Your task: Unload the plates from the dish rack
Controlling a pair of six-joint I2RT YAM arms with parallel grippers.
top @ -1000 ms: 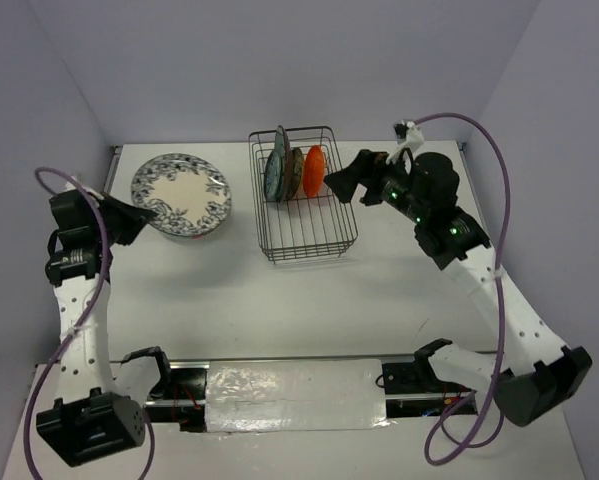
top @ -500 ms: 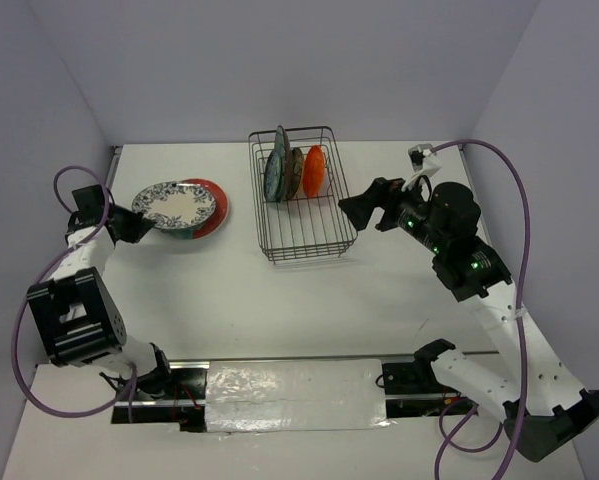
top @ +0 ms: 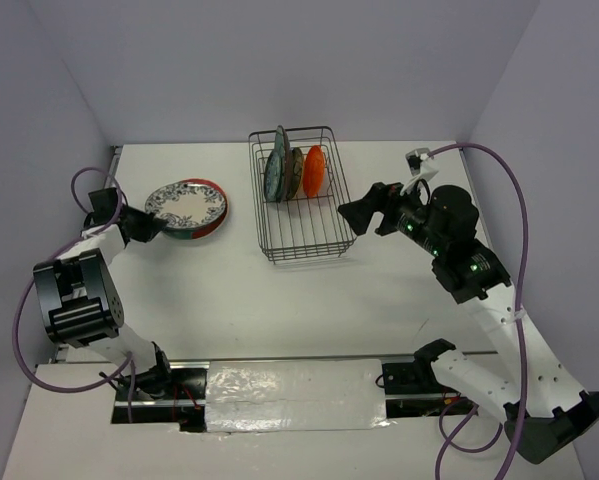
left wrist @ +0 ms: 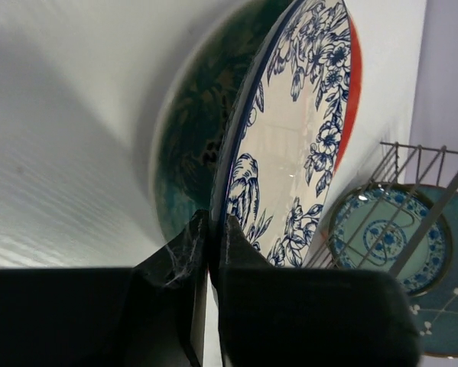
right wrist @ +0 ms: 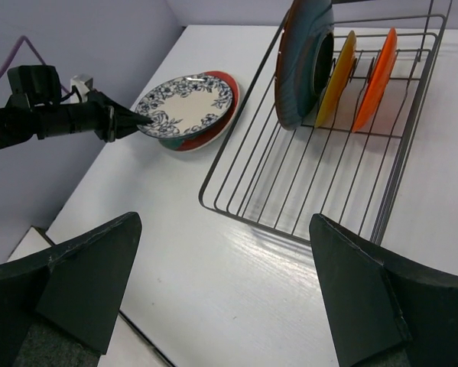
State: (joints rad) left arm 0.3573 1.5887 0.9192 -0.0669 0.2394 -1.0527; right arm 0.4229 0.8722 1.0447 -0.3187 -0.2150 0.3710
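The left gripper (left wrist: 211, 233) is clamped on the near rim of the blue-and-white floral plate (top: 186, 205), its 2 fingers pressed tight on either face of the rim. The plate sits tilted, its gripped edge raised, directly over the red-rimmed plate (top: 213, 222), which lies flat on the white table (top: 239, 290) to the left of the dish rack (top: 309, 235); whether the 2 plates touch at the far edge cannot be told. In the rack, at least 4 plates stand upright between the prongs at its far end: 2 teal plates (right wrist: 301, 61), an orange-rimmed plate (right wrist: 339, 76) and a plain orange plate (right wrist: 374, 76). The right gripper (top: 364, 207) hovers just beside the rack's right side, fingers spread wide and holding nothing
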